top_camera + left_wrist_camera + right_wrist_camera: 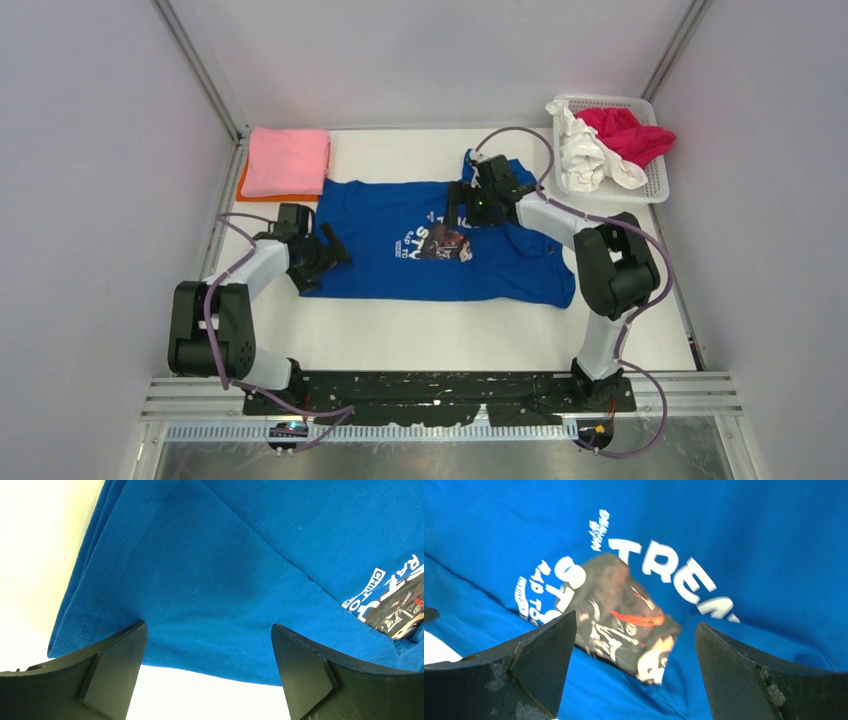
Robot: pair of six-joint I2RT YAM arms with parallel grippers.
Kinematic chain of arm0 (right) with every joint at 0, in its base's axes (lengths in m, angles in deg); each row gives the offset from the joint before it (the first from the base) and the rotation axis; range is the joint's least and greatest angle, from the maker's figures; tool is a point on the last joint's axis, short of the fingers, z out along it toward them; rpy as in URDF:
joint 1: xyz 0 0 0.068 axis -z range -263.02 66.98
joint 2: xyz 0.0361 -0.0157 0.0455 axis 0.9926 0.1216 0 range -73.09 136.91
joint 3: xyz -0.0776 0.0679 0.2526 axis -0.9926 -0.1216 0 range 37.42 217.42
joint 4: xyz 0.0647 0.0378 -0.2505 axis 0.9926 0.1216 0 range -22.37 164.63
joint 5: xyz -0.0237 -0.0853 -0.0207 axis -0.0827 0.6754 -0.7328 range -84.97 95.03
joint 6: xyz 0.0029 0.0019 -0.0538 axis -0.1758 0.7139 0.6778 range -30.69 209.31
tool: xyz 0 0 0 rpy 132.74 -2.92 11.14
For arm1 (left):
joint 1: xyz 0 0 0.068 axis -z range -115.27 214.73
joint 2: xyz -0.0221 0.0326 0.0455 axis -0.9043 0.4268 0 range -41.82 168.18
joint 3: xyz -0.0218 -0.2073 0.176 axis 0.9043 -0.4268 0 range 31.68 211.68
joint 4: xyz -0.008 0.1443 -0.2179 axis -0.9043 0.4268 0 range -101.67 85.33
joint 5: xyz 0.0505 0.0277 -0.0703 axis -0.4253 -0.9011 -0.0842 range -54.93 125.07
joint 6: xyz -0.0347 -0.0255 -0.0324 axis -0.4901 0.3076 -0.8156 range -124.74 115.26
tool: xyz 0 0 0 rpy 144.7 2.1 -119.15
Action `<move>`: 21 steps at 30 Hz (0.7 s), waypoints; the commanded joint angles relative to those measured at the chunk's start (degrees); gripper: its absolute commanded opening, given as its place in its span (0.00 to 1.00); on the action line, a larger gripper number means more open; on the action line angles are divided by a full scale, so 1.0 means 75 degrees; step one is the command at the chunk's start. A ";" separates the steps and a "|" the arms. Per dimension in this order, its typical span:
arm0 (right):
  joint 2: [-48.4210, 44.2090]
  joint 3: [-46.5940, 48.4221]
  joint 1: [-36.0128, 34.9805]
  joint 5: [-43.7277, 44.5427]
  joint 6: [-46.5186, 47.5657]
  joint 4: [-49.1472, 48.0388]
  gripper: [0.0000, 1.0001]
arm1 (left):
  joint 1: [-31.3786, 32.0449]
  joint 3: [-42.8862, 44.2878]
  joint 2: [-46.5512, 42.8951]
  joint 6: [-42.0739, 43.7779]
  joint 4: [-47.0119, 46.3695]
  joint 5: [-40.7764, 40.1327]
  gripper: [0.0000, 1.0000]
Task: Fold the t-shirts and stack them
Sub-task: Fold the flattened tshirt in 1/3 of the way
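The royal-blue t-shirt (400, 240) lies spread on the table's middle, partly folded, its dark graphic and white lettering (440, 243) showing. My left gripper (330, 255) is open at the shirt's left edge; in the left wrist view (207, 645) blue cloth (210, 570) lies between and beyond the fingers. My right gripper (455, 215) is open above the shirt's upper right part; in the right wrist view (634, 650) the graphic (624, 620) lies under it. A folded pink t-shirt (287, 160) rests on an orange one (245, 190) at the back left.
A white mesh basket (650, 180) stands at the back right with a white t-shirt (585, 150) and a crimson one (630, 135) draped in it. Grey walls close in the table on both sides and behind.
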 commanded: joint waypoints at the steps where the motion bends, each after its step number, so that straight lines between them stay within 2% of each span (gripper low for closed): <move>1: 0.0100 0.0813 -0.0116 0.0170 0.0163 -0.0181 0.95 | -0.0060 -0.0002 0.0063 0.0144 0.0077 -0.0068 1.00; 5: -0.0451 0.0308 -0.0118 0.0626 0.0543 0.0220 0.95 | -0.0056 0.0000 0.0019 0.0133 0.0077 -0.0086 1.00; 8: -0.1251 -0.0644 -0.0052 0.1044 0.0622 0.0639 0.95 | -0.0062 0.0007 0.0025 0.0133 0.0076 -0.0085 1.00; 11: -0.1779 -0.1488 0.0063 0.0845 0.0543 0.0989 0.95 | -0.0063 -0.0015 0.0059 0.0132 0.0068 -0.0087 1.00; 17: -0.1758 -0.2055 0.0360 0.1020 0.0444 0.0858 0.95 | -0.0055 0.0004 0.0126 0.0140 0.0102 -0.0073 1.00; 20: -0.1328 -0.1809 0.0848 0.1166 0.0461 0.0697 0.95 | -0.0063 0.0006 0.0132 0.0156 0.0133 -0.0098 1.00; 21: -0.1222 -0.1577 0.0943 0.1563 0.0524 0.0617 0.95 | -0.0063 0.0011 0.0141 0.0160 0.0153 -0.0117 1.00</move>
